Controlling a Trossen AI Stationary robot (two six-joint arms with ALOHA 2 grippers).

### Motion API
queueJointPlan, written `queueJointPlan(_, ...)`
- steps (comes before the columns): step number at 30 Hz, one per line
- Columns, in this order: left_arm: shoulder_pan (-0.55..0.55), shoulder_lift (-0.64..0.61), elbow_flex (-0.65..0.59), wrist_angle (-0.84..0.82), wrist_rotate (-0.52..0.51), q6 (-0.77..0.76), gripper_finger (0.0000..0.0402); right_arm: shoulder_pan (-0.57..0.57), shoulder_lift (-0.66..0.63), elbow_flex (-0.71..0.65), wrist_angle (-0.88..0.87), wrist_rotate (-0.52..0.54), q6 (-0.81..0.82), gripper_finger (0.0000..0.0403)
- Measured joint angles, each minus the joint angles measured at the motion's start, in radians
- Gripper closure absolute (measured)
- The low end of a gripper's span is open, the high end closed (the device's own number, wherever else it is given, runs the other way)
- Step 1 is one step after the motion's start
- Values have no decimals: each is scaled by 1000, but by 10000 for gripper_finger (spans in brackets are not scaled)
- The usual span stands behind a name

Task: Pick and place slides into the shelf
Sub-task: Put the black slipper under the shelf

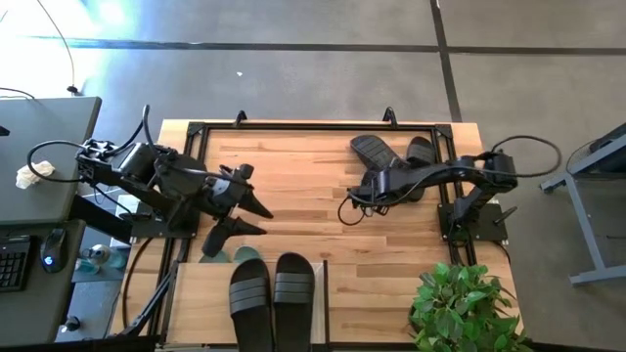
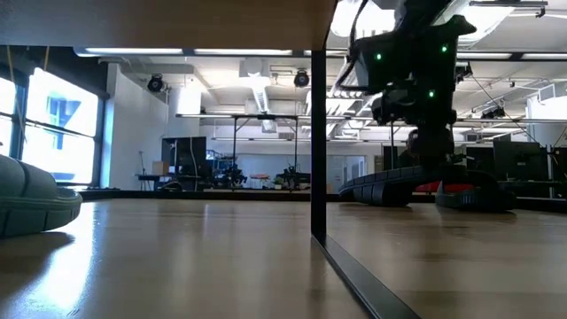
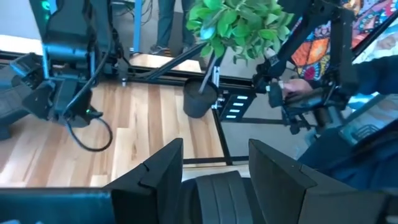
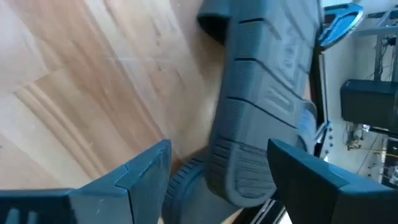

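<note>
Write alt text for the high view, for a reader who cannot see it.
Seen from above, a pair of black slides sits on the light wood shelf at the table's near edge. The left gripper hangs beside a green slide, while the right gripper, open, reaches over two black slides at the far edge. A potted plant stands nearby.

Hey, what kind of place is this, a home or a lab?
Likely a robotics lab or open workshop: exposed ceiling ducts, equipment racks across a large hall, and a desk with a keyboard beside the table.
</note>
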Motion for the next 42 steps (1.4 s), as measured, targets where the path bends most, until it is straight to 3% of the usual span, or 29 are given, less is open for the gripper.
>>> queueJointPlan(3,0,0,0,0,3,-9,236,0,47,0,-6,6,0,146)
queueJointPlan(8,1,0,0,0,2,-22,236,-4,103,0,-21,102,1,146)
queueJointPlan(16,1,0,0,27,-4,-23,236,-51,157,0,-39,140,27,146)
queueJointPlan(23,1,0,0,26,-1,-22,236,-82,173,0,-46,240,53,155)
queueJointPlan(28,1,1,0,19,-1,-22,236,-112,173,0,-47,271,55,201)
queueJointPlan(39,1,1,0,-22,-6,-14,236,-163,172,4,-80,255,131,361)
queueJointPlan(42,0,1,0,-68,-70,-11,236,-151,167,20,-120,230,180,366)
